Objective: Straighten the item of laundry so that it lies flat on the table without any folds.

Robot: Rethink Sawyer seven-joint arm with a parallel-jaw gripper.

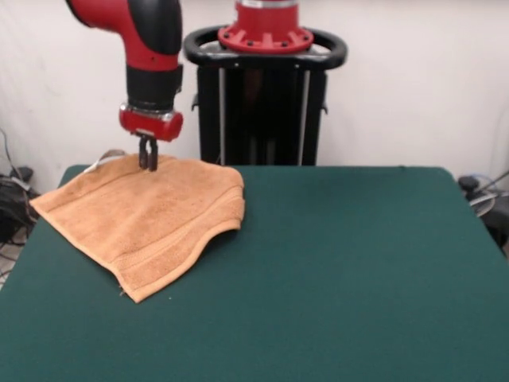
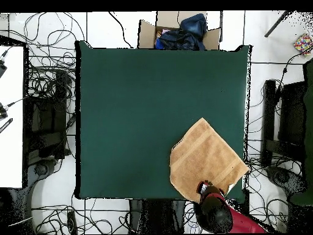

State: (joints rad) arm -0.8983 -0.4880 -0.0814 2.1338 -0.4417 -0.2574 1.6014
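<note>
Jaws: narrow, the 2 dark fingers nearly together, tips at the towel, a little in from its far edge. We cannot tell whether cloth is pinched between them.

1. Gripper, on the red and black arm, set straight down at the far left corner of the table. In the overhead view the arm covers the gripper, so the jaws go unchecked there.

2. Small white tag, just left of the jaws, at the towel's far corner.

3. Orange-tan towel, spreading below and to both sides of the jaws, lying askew, 1 corner pointing well below them. Its right edge, lower right of the jaws, looks doubled under with a raised, curved lip. Stripe band near the lowest end.

4. Bare green felt, well to the right of the jaws, most of the table.

Step in hand, as we judge it: jaws nearly shut at the towel, with cloth or without, unfolding not yet done. The next move calls for a sure pinch of the top layer only, then a lift and a draw toward the open felt so the doubled part opens.

Hidden or unclear: how many layers lie under the jaws; the folded underside; the towel's corner nearest the base, which in the overhead view sits at the table's edge beneath the arm.
</note>
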